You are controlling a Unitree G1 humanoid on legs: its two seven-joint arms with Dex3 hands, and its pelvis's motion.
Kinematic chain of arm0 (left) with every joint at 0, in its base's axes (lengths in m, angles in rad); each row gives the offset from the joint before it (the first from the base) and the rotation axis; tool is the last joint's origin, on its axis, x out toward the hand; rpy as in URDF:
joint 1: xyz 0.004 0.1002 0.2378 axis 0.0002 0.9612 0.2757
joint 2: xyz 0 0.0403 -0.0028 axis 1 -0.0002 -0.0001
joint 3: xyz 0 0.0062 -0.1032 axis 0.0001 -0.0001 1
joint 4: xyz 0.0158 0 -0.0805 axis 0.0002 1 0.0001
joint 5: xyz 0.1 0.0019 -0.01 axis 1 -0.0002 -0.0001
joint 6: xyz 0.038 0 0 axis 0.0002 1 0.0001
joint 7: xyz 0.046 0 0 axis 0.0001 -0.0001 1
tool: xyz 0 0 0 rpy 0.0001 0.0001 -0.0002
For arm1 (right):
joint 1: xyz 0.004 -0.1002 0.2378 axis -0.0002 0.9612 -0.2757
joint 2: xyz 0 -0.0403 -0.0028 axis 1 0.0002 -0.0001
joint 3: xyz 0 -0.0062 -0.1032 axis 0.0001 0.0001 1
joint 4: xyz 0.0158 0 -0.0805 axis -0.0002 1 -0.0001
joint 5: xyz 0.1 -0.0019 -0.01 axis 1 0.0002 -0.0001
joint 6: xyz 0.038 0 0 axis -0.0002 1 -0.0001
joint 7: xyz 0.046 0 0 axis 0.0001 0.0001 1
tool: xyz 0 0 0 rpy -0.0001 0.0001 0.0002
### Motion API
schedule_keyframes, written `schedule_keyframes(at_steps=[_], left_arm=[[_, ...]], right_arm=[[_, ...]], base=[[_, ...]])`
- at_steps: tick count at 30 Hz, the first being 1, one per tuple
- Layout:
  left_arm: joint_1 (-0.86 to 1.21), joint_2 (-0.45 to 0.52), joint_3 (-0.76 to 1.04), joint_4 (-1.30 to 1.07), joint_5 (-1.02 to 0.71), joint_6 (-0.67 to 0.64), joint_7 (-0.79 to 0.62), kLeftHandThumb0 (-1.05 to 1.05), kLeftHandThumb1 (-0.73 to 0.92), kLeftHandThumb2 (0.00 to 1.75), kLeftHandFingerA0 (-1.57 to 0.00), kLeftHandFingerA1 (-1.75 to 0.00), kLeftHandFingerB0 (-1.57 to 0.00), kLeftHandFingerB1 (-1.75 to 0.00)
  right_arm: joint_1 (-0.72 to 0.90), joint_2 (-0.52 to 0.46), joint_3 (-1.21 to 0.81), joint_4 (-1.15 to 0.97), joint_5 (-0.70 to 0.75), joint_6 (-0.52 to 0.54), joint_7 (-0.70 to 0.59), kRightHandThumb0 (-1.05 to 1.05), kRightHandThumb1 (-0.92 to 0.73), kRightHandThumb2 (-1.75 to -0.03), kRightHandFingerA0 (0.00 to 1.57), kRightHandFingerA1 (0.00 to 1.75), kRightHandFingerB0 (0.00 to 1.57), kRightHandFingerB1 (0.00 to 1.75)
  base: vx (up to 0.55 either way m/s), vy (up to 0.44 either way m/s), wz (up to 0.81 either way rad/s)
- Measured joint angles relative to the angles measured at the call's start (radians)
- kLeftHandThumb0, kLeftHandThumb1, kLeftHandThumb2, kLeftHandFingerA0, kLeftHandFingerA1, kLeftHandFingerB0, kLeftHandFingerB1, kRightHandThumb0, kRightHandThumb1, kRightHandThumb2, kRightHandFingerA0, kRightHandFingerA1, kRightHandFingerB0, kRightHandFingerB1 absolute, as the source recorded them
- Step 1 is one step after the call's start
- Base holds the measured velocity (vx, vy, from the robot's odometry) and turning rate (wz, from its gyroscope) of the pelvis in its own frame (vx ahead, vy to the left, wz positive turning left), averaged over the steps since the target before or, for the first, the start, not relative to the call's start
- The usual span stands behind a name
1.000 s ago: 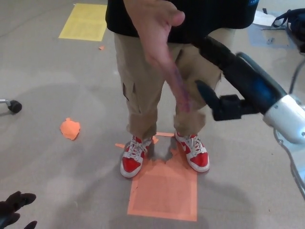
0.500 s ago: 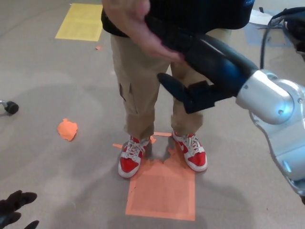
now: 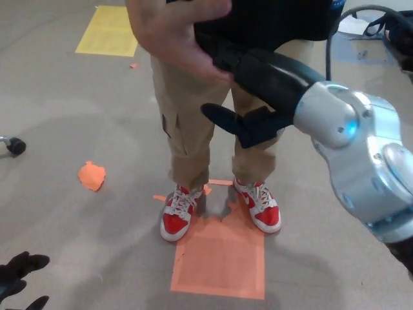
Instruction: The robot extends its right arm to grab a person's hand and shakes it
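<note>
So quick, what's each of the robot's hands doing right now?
Right black hand: shut on the person's bare hand, mid-handshake.
Left black hand: holds nothing, fingers apart, low at the picture's corner.

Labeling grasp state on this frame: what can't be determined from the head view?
- Contact between right hand and person's hand: the fingers overlap, so the grip is unclear.
- Person's hand: top cut by the upper edge.
- Left hand: cut by the bottom-left corner; only fingertips show.
</note>
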Motion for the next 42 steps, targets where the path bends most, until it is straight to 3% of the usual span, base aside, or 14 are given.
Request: schedule_keyframes(at_steps=[18,19,20,22,24,25,26,29,30,32,33,36,37,42], left_arm=[[0.0,0.002,0.006,-0.011,0.0,0.0,-0.018,-0.34,0.59,1.1,-0.02,-0.47,0.0,-0.47],[0.0,0.002,0.006,-0.012,0.001,0.0,-0.018,-0.34,0.58,1.1,-0.02,-0.46,0.0,-0.47],[0.0,0.002,0.005,-0.015,0.002,0.0,-0.018,-0.68,0.72,0.87,-0.2,-0.44,-0.08,-0.38],[-0.001,0.002,0.003,-0.02,0.004,0.0,-0.018,-0.67,0.71,0.88,-0.26,-0.47,-0.08,-0.39],[0.0,0.002,0.002,-0.024,0.007,0.0,-0.017,-0.68,0.71,0.9,-0.29,-0.49,-0.07,-0.39],[0.0,0.002,0.001,-0.026,0.011,0.0,-0.016,-0.67,0.7,0.89,-0.43,-0.57,-0.09,-0.4],[-0.001,0.002,0.0,-0.026,0.013,-0.001,-0.015,-0.67,0.72,0.9,-0.33,-0.53,-0.08,-0.38],[-0.002,0.002,0.0,-0.019,0.018,-0.004,-0.015,-0.68,0.73,0.9,-0.25,-0.49,-0.09,-0.37],[-0.003,0.002,-0.001,-0.017,0.02,-0.004,-0.015,-0.66,0.72,0.94,-0.47,-0.64,-0.07,-0.38],[-0.004,0.002,-0.002,-0.016,0.022,-0.004,-0.015,-0.67,0.72,0.94,-0.47,-0.64,-0.08,-0.37],[-0.005,0.002,-0.002,-0.017,0.023,-0.004,-0.015,-0.63,0.85,0.66,-0.29,-0.4,-0.11,-0.26],[-0.01,0.002,-0.003,-0.018,0.026,-0.004,-0.015,-0.68,0.73,0.95,-0.42,-0.59,-0.08,-0.35],[-0.01,0.002,-0.004,-0.017,0.027,-0.004,-0.015,-0.69,0.74,0.92,-0.25,-0.49,-0.08,-0.36],[-0.011,0.002,-0.004,-0.016,0.028,-0.004,-0.015,-0.69,0.73,0.91,-0.25,-0.49,-0.09,-0.37]], right_arm=[[-0.122,0.135,0.079,0.332,-0.175,0.122,-0.087,-0.88,-0.66,-1.01,0.0,0.42,0.03,0.07],[-0.135,0.148,0.079,0.366,-0.179,0.118,-0.094,-0.81,-0.66,-0.78,0.2,0.47,0.0,0.01],[-0.148,0.16,0.079,0.401,-0.181,0.112,-0.101,-0.82,-0.66,-0.97,0.38,0.57,0.0,0.1],[-0.168,0.179,0.079,0.466,-0.184,0.094,-0.118,-0.73,-0.66,-0.96,0.48,0.58,0.0,0.15],[-0.179,0.197,0.076,0.524,-0.187,0.073,-0.142,-0.55,-0.77,-0.66,0.58,0.47,0.02,0.16],[-0.183,0.209,0.069,0.564,-0.187,0.055,-0.164,-0.32,-0.79,-0.64,0.87,0.83,0.16,0.31],[-0.185,0.216,0.064,0.588,-0.188,0.044,-0.178,-0.2,-0.57,-0.99,0.97,0.96,0.12,0.48],[-0.186,0.236,0.034,0.663,-0.188,-0.013,-0.248,-0.17,-0.68,-0.6,0.92,0.73,0.49,0.46],[-0.188,0.239,0.027,0.685,-0.188,-0.029,-0.27,-0.14,-0.61,-0.58,0.78,0.62,0.67,0.52],[-0.192,0.244,0.011,0.726,-0.188,-0.061,-0.311,-0.16,-0.63,-0.58,0.79,0.62,0.7,0.53],[-0.195,0.246,0.004,0.749,-0.188,-0.08,-0.334,-0.19,-0.67,-0.59,0.81,0.62,0.69,0.53],[-0.198,0.25,-0.02,0.804,-0.187,-0.135,-0.401,-0.19,-0.67,-0.59,0.83,0.64,0.7,0.55],[-0.198,0.25,-0.029,0.817,-0.187,-0.157,-0.427,-0.18,-0.65,-0.59,0.82,0.73,0.7,0.56],[-0.186,0.25,-0.058,0.843,-0.185,-0.239,-0.521,-0.17,-0.73,-0.61,0.79,0.71,0.62,0.53]], base=[[0.0,0.0,0.0],[0.0,0.0,0.0],[0.0,0.0,0.0],[0.0,0.0,0.0],[0.0,0.0,0.0],[0.0,0.0,0.0],[0.0,0.0,0.0],[0.0,0.0,0.0],[0.0,0.0,0.0],[0.0,0.0,0.0],[0.0,0.0,0.0],[0.0,0.0,0.0],[0.0,0.0,0.0],[0.0,0.0,0.0]])
